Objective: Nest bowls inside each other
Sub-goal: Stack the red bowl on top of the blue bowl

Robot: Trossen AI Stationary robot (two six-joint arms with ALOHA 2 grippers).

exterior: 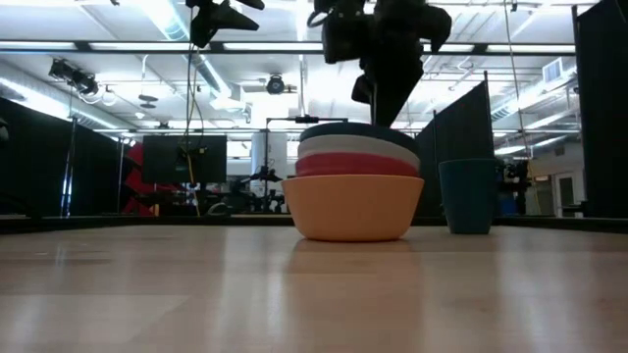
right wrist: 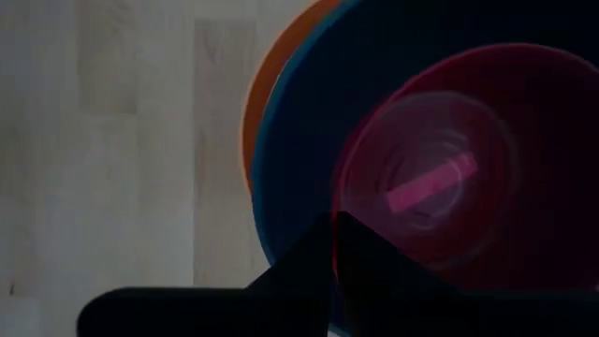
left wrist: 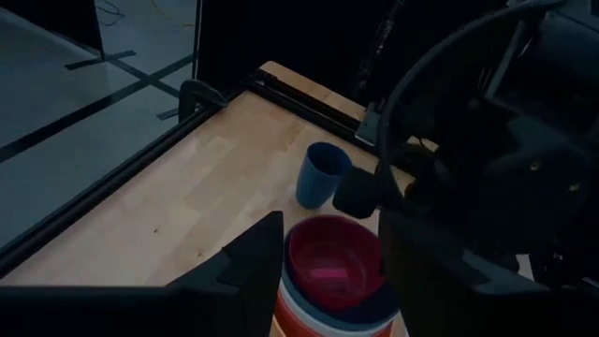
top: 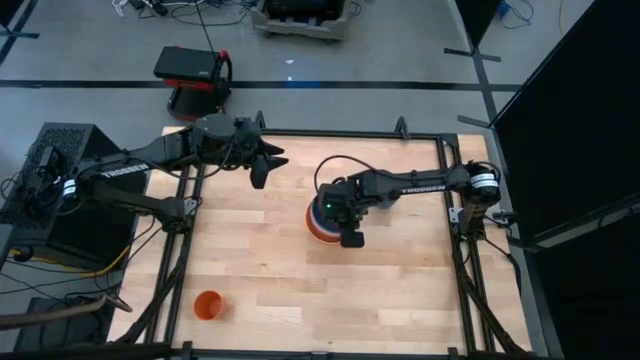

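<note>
The bowls stand nested in one stack [top: 318, 225] at mid-table. The yellow-orange bowl [exterior: 353, 208] rests on the wood at the bottom, with the red-orange [exterior: 355, 165], white [exterior: 355, 147] and teal [exterior: 343, 129] bowls above it. The magenta-pink bowl [left wrist: 329, 262] sits innermost. My right gripper [right wrist: 333, 223] is shut and points down over the stack, with its tips pinching the pink bowl's rim [right wrist: 281, 159]. My left gripper [top: 263, 166] waits open and holding nothing, high above the far left of the table. My right gripper's shut fingertips [exterior: 389, 116] come from above, down to the level of the teal bowl's rim. The rim hides the tips in the low view. They touch the pink bowl.
A dark-blue cup [left wrist: 323, 175] stands upright on the right side of the stack, close to it. A small orange cup [top: 208, 305] stands near the front left corner. Bare wood lies in front of the stack and to its left.
</note>
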